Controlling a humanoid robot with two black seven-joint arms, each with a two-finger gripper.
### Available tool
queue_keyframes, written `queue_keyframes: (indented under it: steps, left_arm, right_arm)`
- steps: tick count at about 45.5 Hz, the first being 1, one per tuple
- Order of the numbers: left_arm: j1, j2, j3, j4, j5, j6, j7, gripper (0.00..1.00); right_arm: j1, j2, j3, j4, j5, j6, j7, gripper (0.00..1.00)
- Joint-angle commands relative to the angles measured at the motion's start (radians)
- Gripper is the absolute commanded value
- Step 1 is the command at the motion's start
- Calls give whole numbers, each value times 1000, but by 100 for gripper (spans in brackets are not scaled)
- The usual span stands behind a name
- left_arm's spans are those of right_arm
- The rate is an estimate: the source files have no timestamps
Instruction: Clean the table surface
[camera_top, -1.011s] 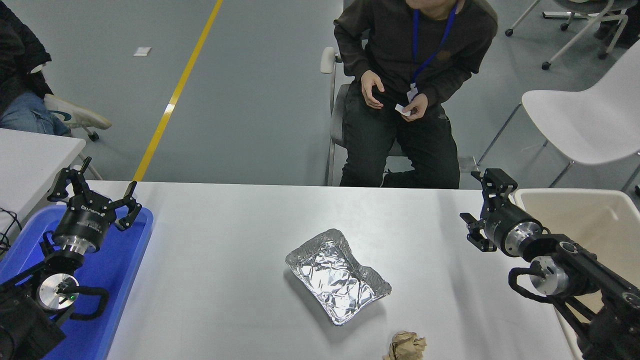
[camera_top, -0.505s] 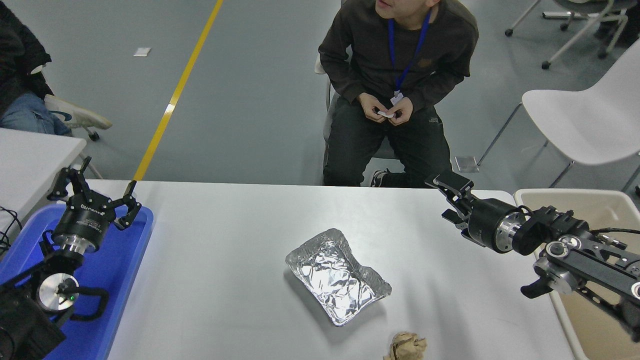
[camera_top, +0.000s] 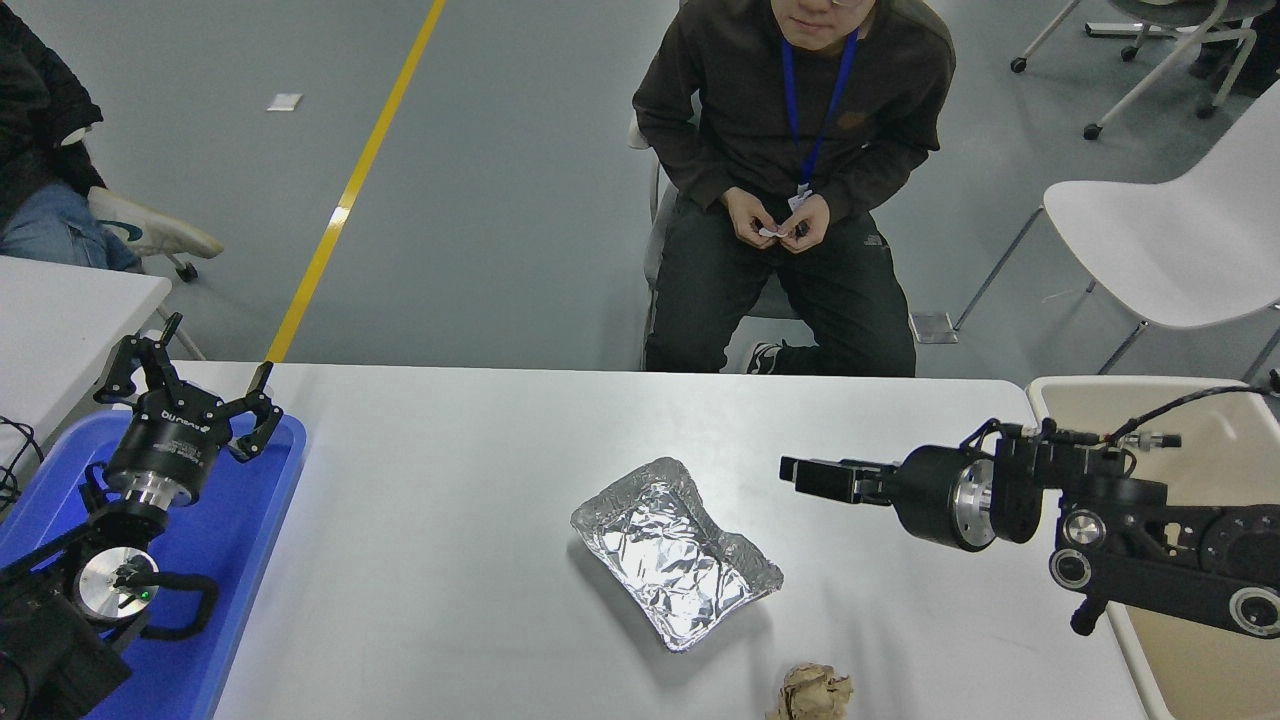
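The white table (camera_top: 450, 560) fills the lower part of the view, its far edge running across the middle and its rounded far right corner showing beside the bin. A person (camera_top: 790, 180) in dark clothes with a blue lanyard sits on a chair beyond that far edge, both hands together over a small white scrap. A white chair (camera_top: 1170, 240) stands on the grey floor at the upper right. A blue plastic tray (camera_top: 235, 560) sits at the table's left end, and a beige bin (camera_top: 1190, 440) stands against its right end. A smaller white table (camera_top: 60, 310) shows in part at the left edge.

The right arm reaches in from the right edge, lying nearly level above the table and pointing left; the right claw (camera_top: 800, 474) is seen edge-on, so whether it is wide or narrow cannot be told. It hangs to the right of a crumpled foil tray (camera_top: 672, 550), apart from it. The left arm is parked at the lower left over the blue tray, its left claw (camera_top: 190, 385) spread wide and holding nothing.

A crumpled brown paper ball (camera_top: 812, 692) lies on the table at the near edge, just past the foil tray's near right corner.
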Motion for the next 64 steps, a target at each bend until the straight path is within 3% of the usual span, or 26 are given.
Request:
queue_keyframes:
  steps: [1, 17, 41, 50, 64]
  left_arm:
    - [-1, 0, 0, 0, 0, 0, 0, 100]
    - [-1, 0, 0, 0, 1, 0, 0, 100]
    - [1, 0, 0, 0, 0, 0, 0, 100]
    - [1, 0, 0, 0, 0, 0, 0, 100]
    - [1, 0, 0, 0, 0, 0, 0, 100]
  right_arm:
    - [96, 123, -151, -49, -84, -2, 2, 100]
    - [115, 307, -284, -225, -87, -6, 0, 100]
    - [40, 459, -286, -389, -73, -6, 2, 99]
    - [-10, 484, -286, -498, -76, -32, 3, 99]
    - [-26, 485, -294, -512, -78, -51, 6, 96]
